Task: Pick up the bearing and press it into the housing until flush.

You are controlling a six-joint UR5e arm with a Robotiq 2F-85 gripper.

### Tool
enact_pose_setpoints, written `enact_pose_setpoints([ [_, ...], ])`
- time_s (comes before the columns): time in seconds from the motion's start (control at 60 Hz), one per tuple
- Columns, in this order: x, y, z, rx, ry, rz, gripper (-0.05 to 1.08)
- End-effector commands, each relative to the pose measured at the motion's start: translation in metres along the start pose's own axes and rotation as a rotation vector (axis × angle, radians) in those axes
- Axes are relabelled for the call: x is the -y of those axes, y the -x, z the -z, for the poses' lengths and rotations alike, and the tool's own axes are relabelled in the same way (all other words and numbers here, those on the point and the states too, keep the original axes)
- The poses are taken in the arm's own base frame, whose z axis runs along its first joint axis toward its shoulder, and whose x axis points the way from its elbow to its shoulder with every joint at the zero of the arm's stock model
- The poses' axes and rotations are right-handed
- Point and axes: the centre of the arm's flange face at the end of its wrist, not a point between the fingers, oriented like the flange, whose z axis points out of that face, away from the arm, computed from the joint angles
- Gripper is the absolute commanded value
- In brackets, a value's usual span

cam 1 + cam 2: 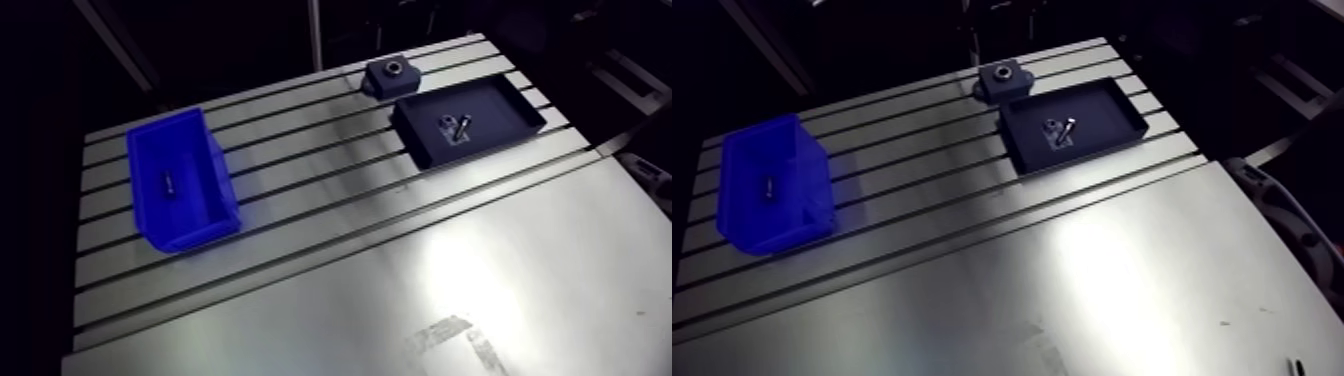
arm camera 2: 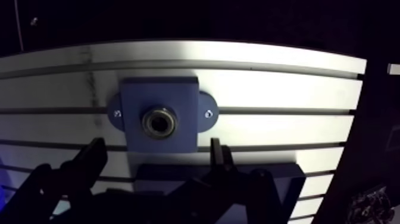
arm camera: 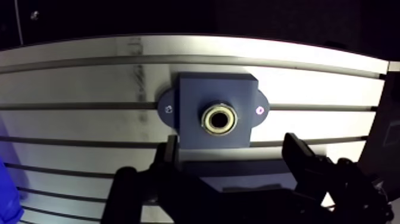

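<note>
Wrist view, nearest: gripper [image 3: 233, 154], black and angular, jaws spread wide, clamped on nothing. Fingertips level with the near edge of the housing [image 3: 190, 101], one to each side, not seen to touch it. Just ahead: that housing, a matt slate-blue square block with a rounded ear on either flank and a small screw head in each ear. Seated in the round bore at its centre: the bearing [image 3: 219, 120], a pale shiny metal ring around a dark hole. Cannot tell whether flush. Underneath: table [image 3: 89, 83], bright brushed aluminium cut by long dark slots.

Arm view, near to far: first a smooth, glaring sheet of the table, scuffed near the front, then the slotted part. To one side, a bin [image 1: 150, 165] of glossy blue plastic, open-topped and deep, with a small dark part [image 1: 167, 184] on its floor. Farther off, a tray [image 1: 505, 110], shallow, rectangular, matt and dark, holding a few small shiny metal bits [image 1: 455, 125]. Beyond the tray, just beside its far rim and close to the table's far edge, the housing, ring in its top.
</note>
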Motion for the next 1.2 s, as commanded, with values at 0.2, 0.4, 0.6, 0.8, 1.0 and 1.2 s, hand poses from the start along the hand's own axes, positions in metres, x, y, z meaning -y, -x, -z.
enact_pose_setpoints([
  [0.2,-0.003,0.0,0.007,-0.025,-0.005,-0.057,1.08],
  [0.4,-0.003,-0.001,0.001,-0.016,-0.011,-0.052,1.08],
  [0.6,-0.002,-0.001,-0.009,-0.001,-0.019,-0.054,1.08],
  [0.8,-0.001,0.0,-0.015,0.004,-0.024,-0.058,1.08],
  [1.0,-0.001,-0.002,-0.025,0.013,-0.035,-0.058,1.08],
  [1.2,-0.002,-0.002,-0.031,0.022,-0.037,-0.059,1.08],
])
